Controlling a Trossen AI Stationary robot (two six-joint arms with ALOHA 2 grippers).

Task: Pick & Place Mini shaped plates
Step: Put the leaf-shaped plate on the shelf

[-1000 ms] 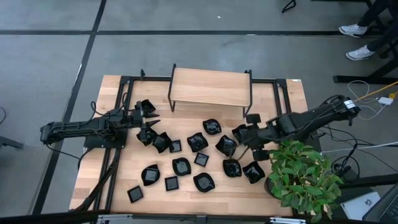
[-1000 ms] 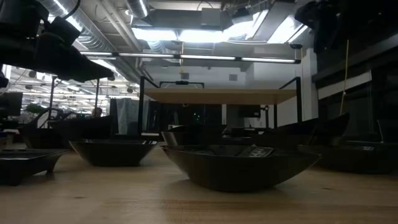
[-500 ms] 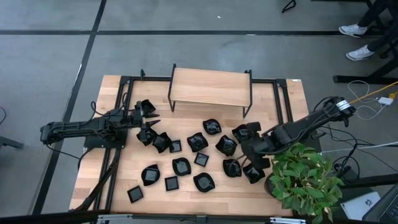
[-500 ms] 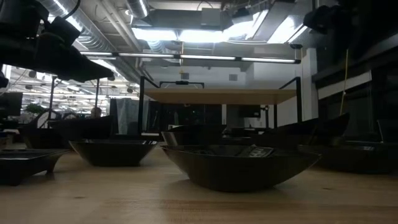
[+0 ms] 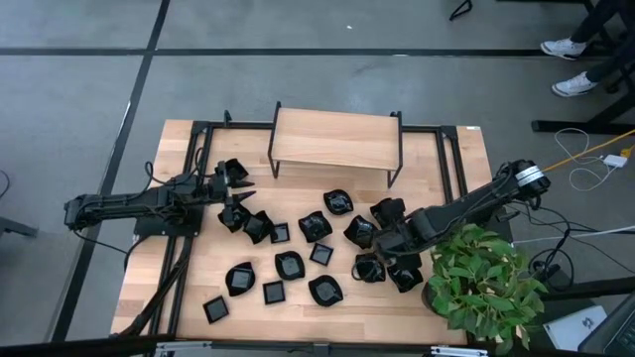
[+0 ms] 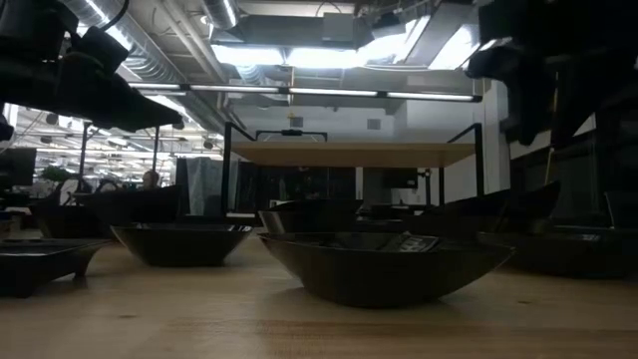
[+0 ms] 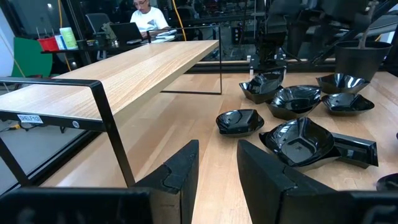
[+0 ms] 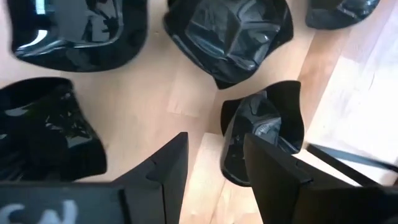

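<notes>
right pincer (image 5: 382, 260): fingers parted with bare wood between them, holding nothing; it hangs over the right-hand cluster of dishes, pointing down at the table.
dish nearest it (image 8: 264, 134): a small glossy black dish tipped up on edge, well below the fingertips and touching neither of them.
other dishes (image 5: 288, 265): scattered flat across the middle and front of the table (image 5: 179, 297); three more lie close around the right pincer, one ahead and two off to its side.
step in hand: judged to be lining up for a pick on the tipped dish.
doing it well: shift the fingers so one goes either side of the raised rim, not both on one face; close slowly, since the glossy wall looks likely to slip; lift straight up to clear the close neighbours.
risk: a sideways nudge could knock the dish flat or push it into the one beside it.
left pincer (image 7: 214, 165): fingers apart and empty; waiting at the left side, a shallow dish (image 7: 240, 121) well ahead of it.
surface: pale wood planks; a low wooden shelf (image 5: 335, 139) on a black frame at the back.
room: a leafy plant (image 5: 486, 283) at the right front corner; grey floor; a person's shoes (image 5: 568, 48) at the far right; a person sits at a laptop beyond the shelf.
</notes>
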